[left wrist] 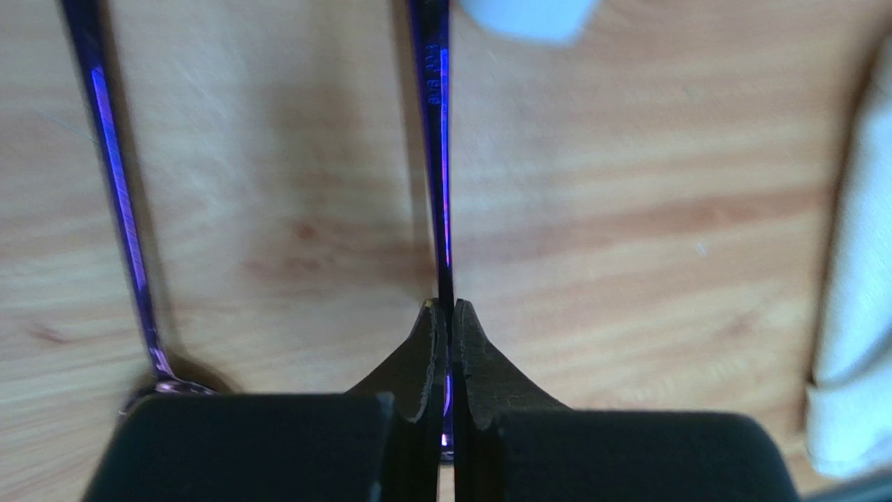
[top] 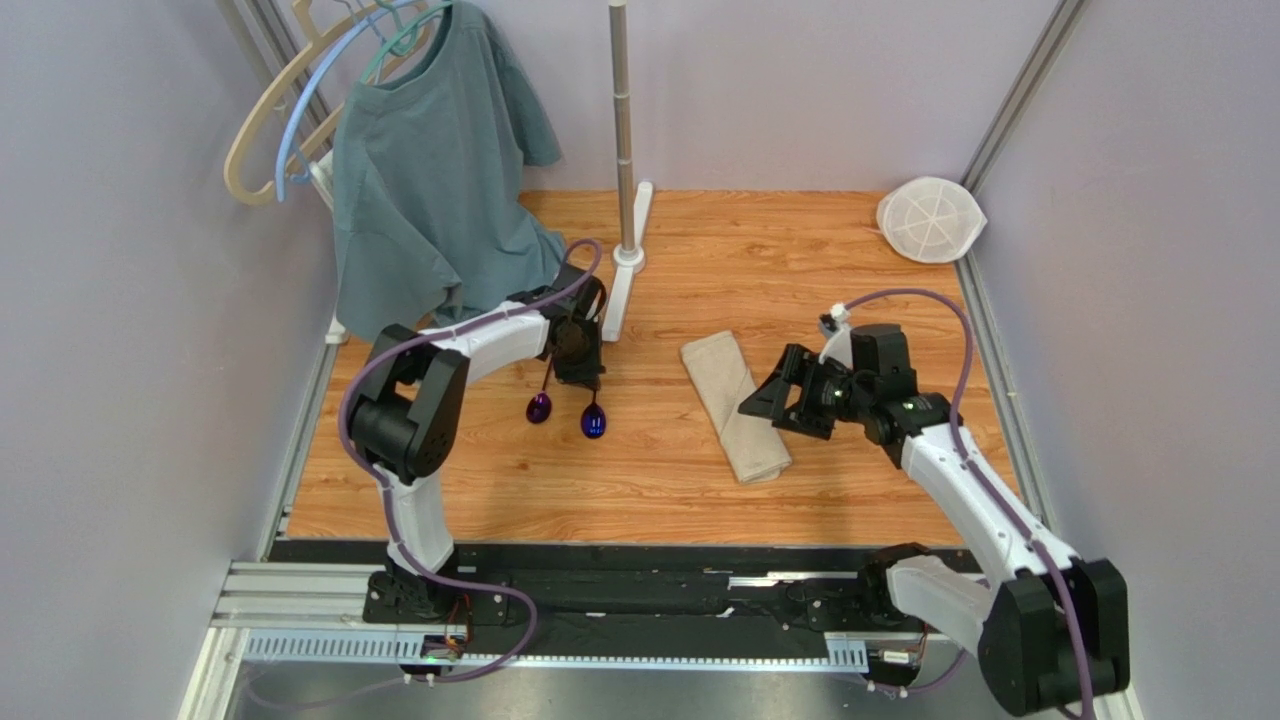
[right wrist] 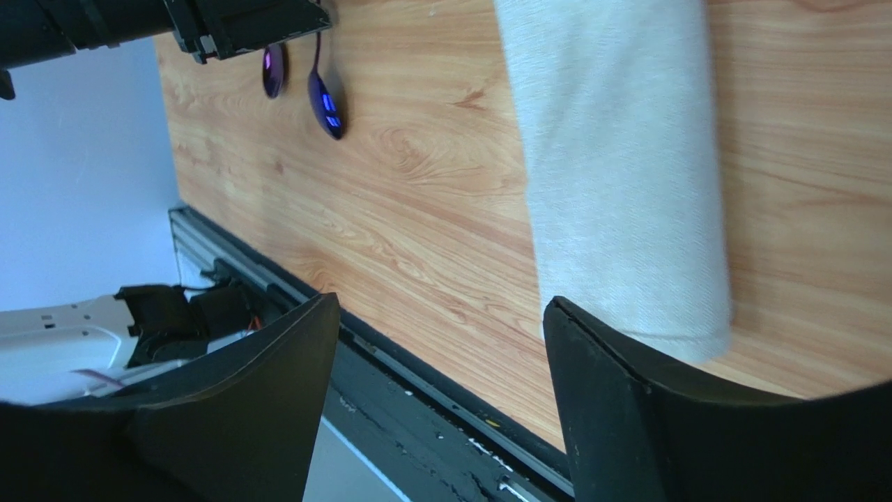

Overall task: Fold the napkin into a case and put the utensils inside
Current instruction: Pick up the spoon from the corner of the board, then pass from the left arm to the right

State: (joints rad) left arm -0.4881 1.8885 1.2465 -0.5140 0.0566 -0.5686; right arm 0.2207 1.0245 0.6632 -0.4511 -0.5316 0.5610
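Note:
The napkin lies folded into a narrow beige case [top: 733, 405] on the wooden table; it also shows in the right wrist view [right wrist: 618, 157] and at the right edge of the left wrist view [left wrist: 859, 314]. Two purple spoons lie left of it. My left gripper [top: 576, 368] [left wrist: 444, 305] is shut on the thin handle of the right spoon [top: 594, 422] [left wrist: 444, 188]. The other spoon [top: 538, 408] [left wrist: 120, 199] lies just left of it, untouched. My right gripper [top: 769, 402] [right wrist: 442, 303] is open and empty, hovering at the case's right side. Both spoons show far off in the right wrist view [right wrist: 327, 99].
A metal stand [top: 621, 135] with a white base stands just behind the left gripper. A grey-green T-shirt [top: 428, 180] hangs at the back left. A white mesh disc [top: 929, 218] lies at the back right. The table's front rail [right wrist: 419, 387] is below the right gripper.

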